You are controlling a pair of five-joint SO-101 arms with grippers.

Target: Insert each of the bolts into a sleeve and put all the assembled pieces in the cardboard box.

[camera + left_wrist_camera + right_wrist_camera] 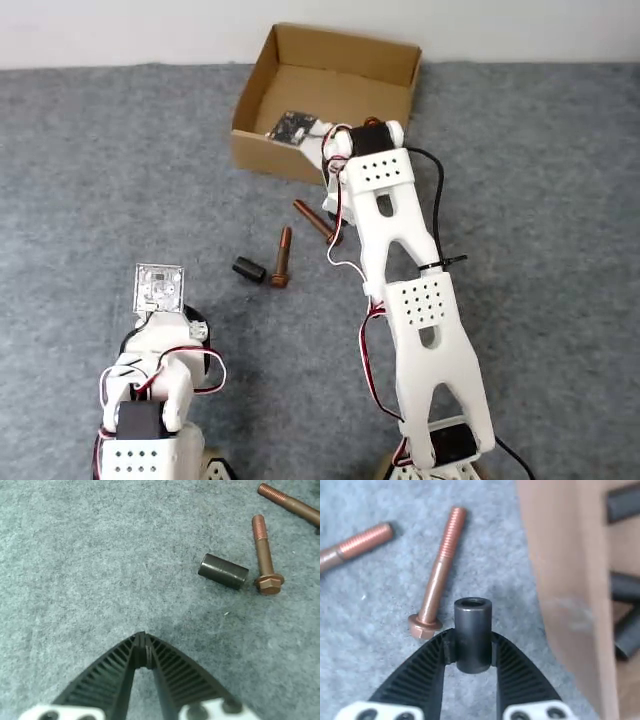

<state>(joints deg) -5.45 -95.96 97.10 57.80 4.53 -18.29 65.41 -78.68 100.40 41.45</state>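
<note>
The short dark metal sleeve (472, 630) is clamped in my right gripper (472, 642), open end toward the camera and no bolt in it, just outside the brown cardboard box (330, 50). One copper-coloured hex-head bolt (437, 575) lies just beside it on the grey carpet (100, 150). A second copper bolt (355, 547) lies farther off, next to a loose dark sleeve (223, 571). Dark cylindrical pieces (626, 587) sit in the box; I can't tell whether they hold bolts. I judge two assemblies remain. My left gripper (143, 647) is closed on nothing, apart from the loose sleeve.
</note>
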